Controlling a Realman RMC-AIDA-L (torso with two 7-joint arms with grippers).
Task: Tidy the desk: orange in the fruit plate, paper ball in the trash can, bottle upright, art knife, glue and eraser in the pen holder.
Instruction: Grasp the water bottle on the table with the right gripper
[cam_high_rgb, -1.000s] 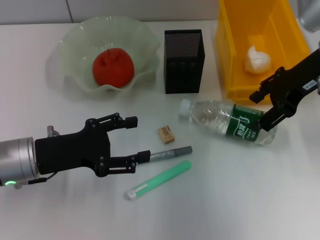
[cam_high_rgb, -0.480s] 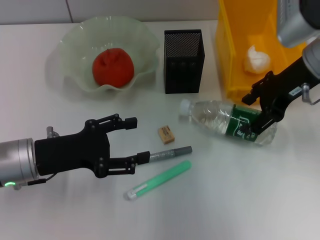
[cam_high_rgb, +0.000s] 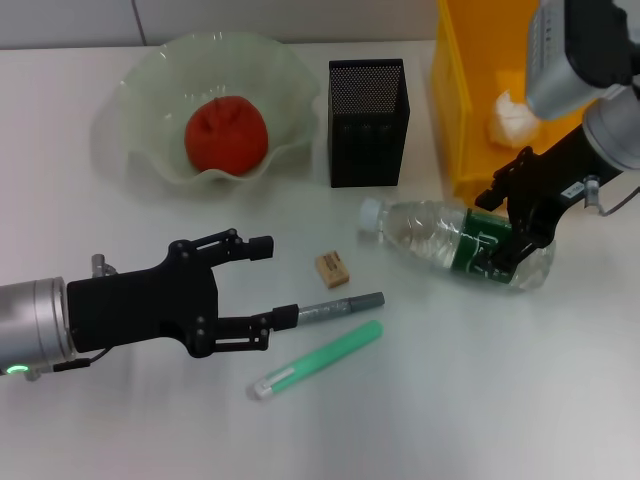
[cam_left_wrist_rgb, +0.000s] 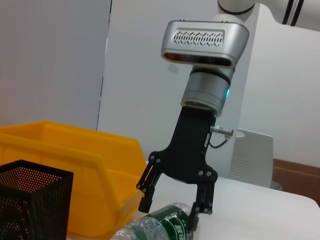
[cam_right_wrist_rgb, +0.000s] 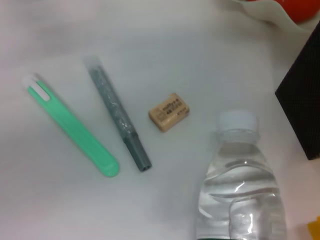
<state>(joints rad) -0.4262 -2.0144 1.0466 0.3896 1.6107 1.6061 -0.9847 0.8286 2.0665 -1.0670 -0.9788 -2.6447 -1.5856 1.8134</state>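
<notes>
The orange (cam_high_rgb: 226, 133) lies in the pale green fruit plate (cam_high_rgb: 150, 80). A paper ball (cam_high_rgb: 512, 118) sits in the yellow trash can (cam_high_rgb: 462, 120). The bottle (cam_high_rgb: 440, 235) lies on its side, cap toward the black mesh pen holder (cam_high_rgb: 368, 122). My right gripper (cam_high_rgb: 506, 228) is open, its fingers astride the bottle's green label; the left wrist view shows this gripper (cam_left_wrist_rgb: 171, 209) over the bottle (cam_left_wrist_rgb: 162, 224). My left gripper (cam_high_rgb: 276, 280) is open, low at the left, its lower fingertip at the end of the grey glue (cam_high_rgb: 342, 306). The eraser (cam_high_rgb: 333, 268) and green art knife (cam_high_rgb: 318, 359) lie nearby.
In the right wrist view the art knife (cam_right_wrist_rgb: 70, 132), glue (cam_right_wrist_rgb: 119, 120), eraser (cam_right_wrist_rgb: 169, 112) and bottle (cam_right_wrist_rgb: 240, 185) lie close together on the white desk, with the pen holder (cam_right_wrist_rgb: 302, 95) beside the bottle's cap. The trash can stands right behind the bottle.
My right gripper has swung in over the bottle and come down around its label, with the wrist now above it. The left arm and the small items have not moved.
</notes>
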